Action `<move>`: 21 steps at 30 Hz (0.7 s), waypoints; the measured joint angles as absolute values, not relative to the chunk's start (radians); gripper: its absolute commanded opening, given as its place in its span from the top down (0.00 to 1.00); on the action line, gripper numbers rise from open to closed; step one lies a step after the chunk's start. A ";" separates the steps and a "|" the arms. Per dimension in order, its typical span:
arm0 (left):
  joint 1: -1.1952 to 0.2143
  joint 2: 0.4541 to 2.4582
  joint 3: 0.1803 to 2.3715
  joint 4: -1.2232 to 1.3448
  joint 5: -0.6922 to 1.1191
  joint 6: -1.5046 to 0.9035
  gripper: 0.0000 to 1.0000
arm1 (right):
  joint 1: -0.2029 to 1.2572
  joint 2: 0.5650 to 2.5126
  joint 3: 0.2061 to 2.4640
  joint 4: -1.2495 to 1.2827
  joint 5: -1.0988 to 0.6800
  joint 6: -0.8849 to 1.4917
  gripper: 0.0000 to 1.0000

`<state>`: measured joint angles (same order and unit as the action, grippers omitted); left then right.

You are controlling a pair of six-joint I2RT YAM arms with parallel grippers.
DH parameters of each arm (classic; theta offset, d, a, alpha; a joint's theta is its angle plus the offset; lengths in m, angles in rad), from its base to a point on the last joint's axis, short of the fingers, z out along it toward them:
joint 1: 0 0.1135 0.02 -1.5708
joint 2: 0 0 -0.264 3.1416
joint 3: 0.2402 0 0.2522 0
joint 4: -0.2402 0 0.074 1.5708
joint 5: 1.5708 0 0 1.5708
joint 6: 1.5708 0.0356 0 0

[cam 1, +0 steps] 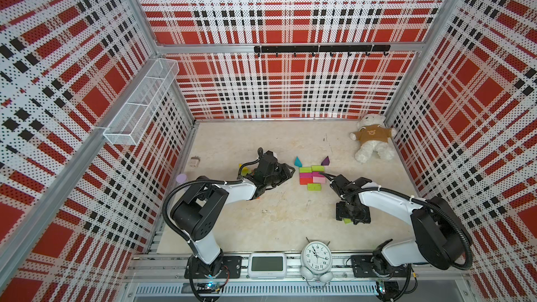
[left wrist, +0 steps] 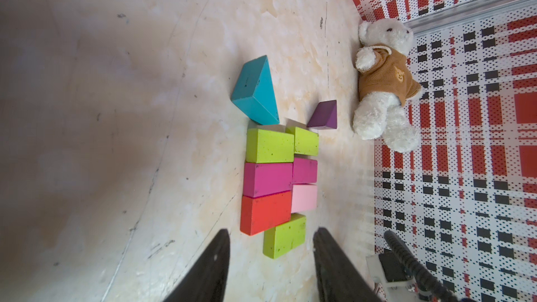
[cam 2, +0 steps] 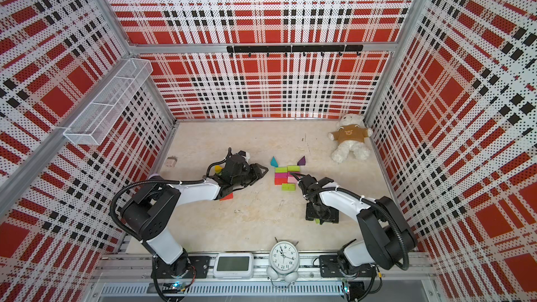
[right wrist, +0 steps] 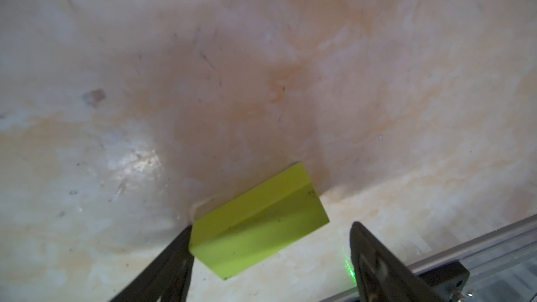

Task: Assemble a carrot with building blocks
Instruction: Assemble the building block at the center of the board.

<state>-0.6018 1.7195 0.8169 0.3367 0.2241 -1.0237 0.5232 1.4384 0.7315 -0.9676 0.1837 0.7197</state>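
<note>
Hovering over the table [cam 1: 276, 222], my left gripper [left wrist: 271, 230] is spread open and holds nothing. Just to its right lie the building blocks [cam 1: 311, 176] in a tight patch of lime green, magenta, red and pink, with a teal triangle [cam 1: 297, 161] and a purple triangle [cam 1: 325, 160] at its far edge. Farther right and nearer, my right gripper [right wrist: 271, 225] points down, jaws wide and released, straddling a loose lime block [right wrist: 258, 228] that lies on the table.

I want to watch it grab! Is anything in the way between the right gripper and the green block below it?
Nothing visible is. The right gripper is open, and the green block lies on the table between its fingers, with one finger close to its corner.
</note>
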 measured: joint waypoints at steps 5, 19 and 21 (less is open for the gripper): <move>-0.602 1.720 0.812 0.337 0.224 -1.025 0.49 | 0.505 1.441 0.731 -0.941 0.174 0.690 0.21; -0.601 1.720 0.812 0.337 0.224 -1.029 0.49 | 0.498 1.461 0.741 -0.916 0.139 0.644 0.28; -0.601 1.720 0.812 0.337 0.224 -1.029 0.49 | 0.498 1.468 0.747 -0.916 0.138 0.641 0.29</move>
<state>-0.6014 1.7195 0.8124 0.3370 0.2245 -1.0290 0.4976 1.4681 0.7467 -0.9165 0.1379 0.6415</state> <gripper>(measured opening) 0.505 0.716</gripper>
